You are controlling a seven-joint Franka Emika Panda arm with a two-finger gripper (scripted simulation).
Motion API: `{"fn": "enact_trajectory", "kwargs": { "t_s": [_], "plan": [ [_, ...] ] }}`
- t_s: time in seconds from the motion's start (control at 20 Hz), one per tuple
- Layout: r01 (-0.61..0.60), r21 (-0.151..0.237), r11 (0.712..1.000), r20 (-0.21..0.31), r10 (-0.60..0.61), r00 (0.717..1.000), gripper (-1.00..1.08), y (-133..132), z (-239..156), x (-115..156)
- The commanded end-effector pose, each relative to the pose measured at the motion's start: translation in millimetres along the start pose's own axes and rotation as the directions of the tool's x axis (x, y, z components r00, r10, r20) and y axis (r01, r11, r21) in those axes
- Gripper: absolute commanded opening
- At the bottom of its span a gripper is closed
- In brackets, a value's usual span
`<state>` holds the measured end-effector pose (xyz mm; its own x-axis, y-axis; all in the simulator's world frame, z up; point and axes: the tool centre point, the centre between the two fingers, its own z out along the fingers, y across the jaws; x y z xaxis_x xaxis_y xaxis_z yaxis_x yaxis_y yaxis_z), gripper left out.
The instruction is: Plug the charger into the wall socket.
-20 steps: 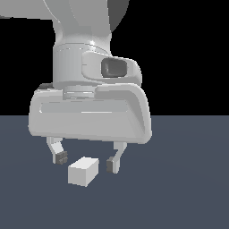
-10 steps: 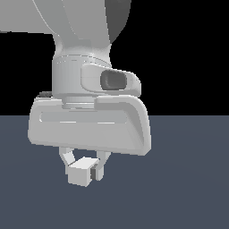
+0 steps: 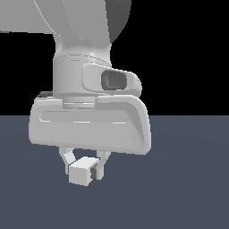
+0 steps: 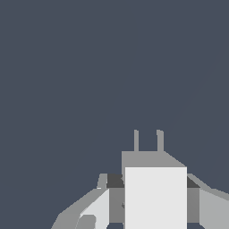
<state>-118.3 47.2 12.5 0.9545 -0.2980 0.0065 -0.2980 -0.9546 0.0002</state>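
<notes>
While the tool (image 3: 83,165) pinches the charger (image 3: 80,171) between its fingers, two prongs (image 4: 147,140) point forward; no wall socket is visible.

charger (image 4: 155,197) clamped between pincer (image 4: 152,192) fingers, two prongs pointing out over dark floor (image 4: 80,80)

Background: plain simulated setting.
A flat, unmarked slate-blue floor (image 3: 188,179) meets a solid black backdrop (image 3: 188,53) at a straight horizon; lighting is even.
</notes>
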Motion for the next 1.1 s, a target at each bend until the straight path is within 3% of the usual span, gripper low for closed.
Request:
{"fn": "enact_trajectory", "kwargs": {
  "t_s": [0.0, 0.55, 1.05],
  "plan": [
    [0.007, 0.000, 1.000, -0.001, -0.007, 1.000, -1.00, 1, -2, 3],
    [0.129, 0.000, 0.992, -0.001, -0.129, 0.992, -1.00, 8, -29, 44],
    [0.306, 0.001, 0.952, -0.001, -0.306, 0.952, -1.00, 6, -68, 106]
  ]
}}
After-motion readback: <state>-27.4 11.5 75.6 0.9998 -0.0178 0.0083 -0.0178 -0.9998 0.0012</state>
